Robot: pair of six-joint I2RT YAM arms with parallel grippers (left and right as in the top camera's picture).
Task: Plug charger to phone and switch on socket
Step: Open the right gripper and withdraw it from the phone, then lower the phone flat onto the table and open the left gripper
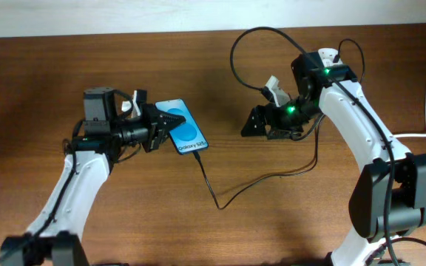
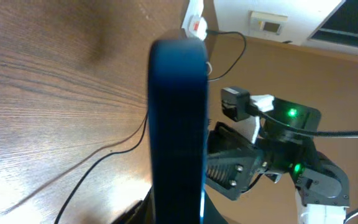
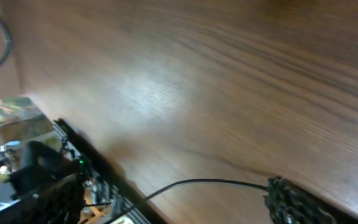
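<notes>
Right now my left fingers [image 1: 160, 123] are clamped on the phone [image 1: 189, 134], left of centre, charger [image 1: 219, 201] trailing from its end across the surface [image 1: 50, 66]; my right fingers [image 1: 254, 124] gape wide, empty.

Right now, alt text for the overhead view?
The left gripper clamps a slim blue-screened smartphone over a brown wooden table; a thin black charger cable trails from its lower end. The right gripper hangs open and empty nearby.
</notes>
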